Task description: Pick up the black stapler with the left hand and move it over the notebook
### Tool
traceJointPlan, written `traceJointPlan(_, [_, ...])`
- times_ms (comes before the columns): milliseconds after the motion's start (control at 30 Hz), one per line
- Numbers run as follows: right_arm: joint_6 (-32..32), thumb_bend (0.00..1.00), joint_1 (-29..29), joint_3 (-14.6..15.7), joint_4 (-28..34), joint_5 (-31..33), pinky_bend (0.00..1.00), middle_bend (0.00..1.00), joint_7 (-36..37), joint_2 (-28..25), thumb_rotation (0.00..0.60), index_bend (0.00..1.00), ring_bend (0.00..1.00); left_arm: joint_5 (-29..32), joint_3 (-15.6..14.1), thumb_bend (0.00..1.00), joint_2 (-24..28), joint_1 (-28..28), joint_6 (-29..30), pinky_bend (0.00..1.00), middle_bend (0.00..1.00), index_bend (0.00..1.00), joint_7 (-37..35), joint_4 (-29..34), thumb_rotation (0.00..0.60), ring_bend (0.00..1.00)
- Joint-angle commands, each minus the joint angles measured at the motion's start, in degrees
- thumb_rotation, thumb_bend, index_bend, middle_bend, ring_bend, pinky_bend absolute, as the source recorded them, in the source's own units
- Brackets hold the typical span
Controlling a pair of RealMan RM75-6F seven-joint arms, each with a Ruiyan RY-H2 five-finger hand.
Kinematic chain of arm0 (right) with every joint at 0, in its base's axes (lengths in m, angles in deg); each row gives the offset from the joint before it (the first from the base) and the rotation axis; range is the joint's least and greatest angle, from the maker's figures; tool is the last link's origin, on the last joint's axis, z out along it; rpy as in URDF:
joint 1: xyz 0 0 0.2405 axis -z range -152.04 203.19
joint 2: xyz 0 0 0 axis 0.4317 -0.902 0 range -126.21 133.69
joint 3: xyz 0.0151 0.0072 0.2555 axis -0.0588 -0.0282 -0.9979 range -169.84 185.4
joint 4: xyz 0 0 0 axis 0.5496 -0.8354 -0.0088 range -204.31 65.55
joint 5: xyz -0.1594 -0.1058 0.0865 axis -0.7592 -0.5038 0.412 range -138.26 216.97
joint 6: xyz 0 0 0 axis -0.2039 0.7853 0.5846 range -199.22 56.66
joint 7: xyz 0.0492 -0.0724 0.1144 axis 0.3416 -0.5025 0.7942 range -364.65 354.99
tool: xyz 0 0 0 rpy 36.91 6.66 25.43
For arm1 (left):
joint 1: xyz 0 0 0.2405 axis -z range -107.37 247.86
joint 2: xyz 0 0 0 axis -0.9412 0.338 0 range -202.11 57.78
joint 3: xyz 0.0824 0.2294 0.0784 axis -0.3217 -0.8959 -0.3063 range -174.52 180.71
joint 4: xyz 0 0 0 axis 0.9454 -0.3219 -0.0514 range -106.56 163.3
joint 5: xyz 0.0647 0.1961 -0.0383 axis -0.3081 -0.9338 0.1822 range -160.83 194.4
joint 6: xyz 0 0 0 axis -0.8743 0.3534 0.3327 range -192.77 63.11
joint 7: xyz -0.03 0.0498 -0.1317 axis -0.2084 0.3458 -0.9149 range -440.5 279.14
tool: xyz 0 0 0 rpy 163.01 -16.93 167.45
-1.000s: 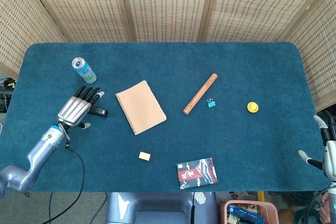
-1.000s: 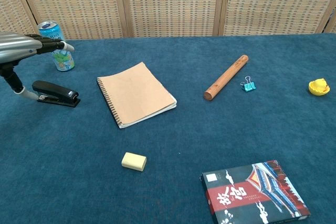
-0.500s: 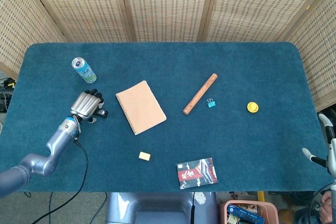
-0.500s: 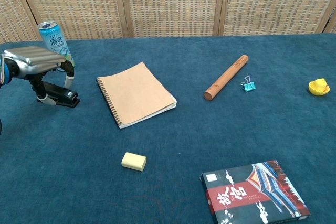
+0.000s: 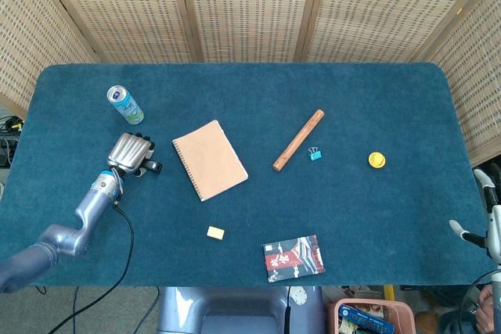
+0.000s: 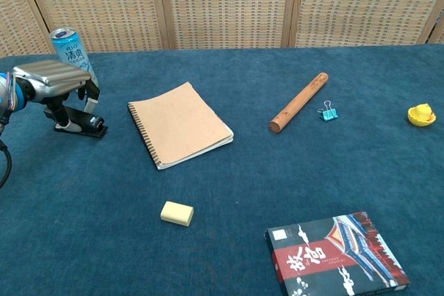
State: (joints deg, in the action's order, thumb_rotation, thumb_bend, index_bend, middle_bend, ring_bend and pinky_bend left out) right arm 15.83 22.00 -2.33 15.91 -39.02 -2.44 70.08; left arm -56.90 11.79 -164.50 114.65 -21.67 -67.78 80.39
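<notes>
The black stapler (image 6: pixel 89 125) lies on the blue table cloth left of the tan spiral notebook (image 6: pixel 180 124). My left hand (image 6: pixel 52 77) arches over it, thumb on its near side and fingers curled down its far side, gripping it while it still rests on the cloth. From above, the left hand (image 5: pixel 129 152) covers most of the stapler (image 5: pixel 150 167), and the notebook (image 5: pixel 209 159) lies a short way to its right. My right hand (image 5: pixel 489 220) hangs past the table's right edge with its fingers apart, holding nothing.
A drink can (image 6: pixel 71 50) stands just behind the left hand. A wooden rod (image 6: pixel 298 102), blue binder clip (image 6: pixel 327 111) and yellow object (image 6: pixel 420 114) lie to the right. A yellow eraser (image 6: pixel 177 213) and a dark printed box (image 6: pixel 336 251) sit near the front.
My left hand came down from above the stapler, curled its fingers and closed around it. The stapler shifted slightly. The right hand sank a little at the table's edge.
</notes>
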Motion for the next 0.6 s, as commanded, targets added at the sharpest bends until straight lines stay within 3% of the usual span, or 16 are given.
traceJointPlan(33, [0.0,0.0,0.0,0.0,0.0,0.0,0.0,0.0,0.2,-0.1,0.6,0.0,0.0,-0.9,0.0,0.32,1.3,-0.1,1.5,0.43,0.44,0.66,-1.1,1.9,0.6,0.35])
traceJointPlan(233, [-0.2,0.0,0.2,-0.1,0.1,0.3,0.0,0.0,0.9,-0.4,0.6,0.0,0.0,-4.3,1.0,0.32,8.8,0.1,7.0,0.43,0.44,0.66,-1.2,15.5,0.6,0.35])
traceJointPlan(367, [-0.4,0.0,0.2,-0.2,-0.3,0.8,0.0,0.0,1.2,-0.4,0.6,0.0,0.0,-5.8,2.3,0.32,12.9,2.0,8.4,0.43,0.44,0.66,4.0,24.5,0.6,0.35])
traceJointPlan(500, [-1.5,0.0,-0.1,-0.4,-1.0,1.8,0.0,0.0,1.2,-0.2,0.6,0.0,0.0,-5.0,3.5,0.32,11.3,6.5,6.4,0.43,0.44,0.66,15.7,27.5,0.6,0.35])
traceJointPlan(600, [-1.9,0.0,-0.1,-0.6,-1.3,2.3,0.0,0.0,1.4,-0.1,0.6,0.0,0.0,-3.5,4.2,0.32,8.2,9.5,5.6,0.43,0.44,0.66,23.8,26.4,0.6,0.35])
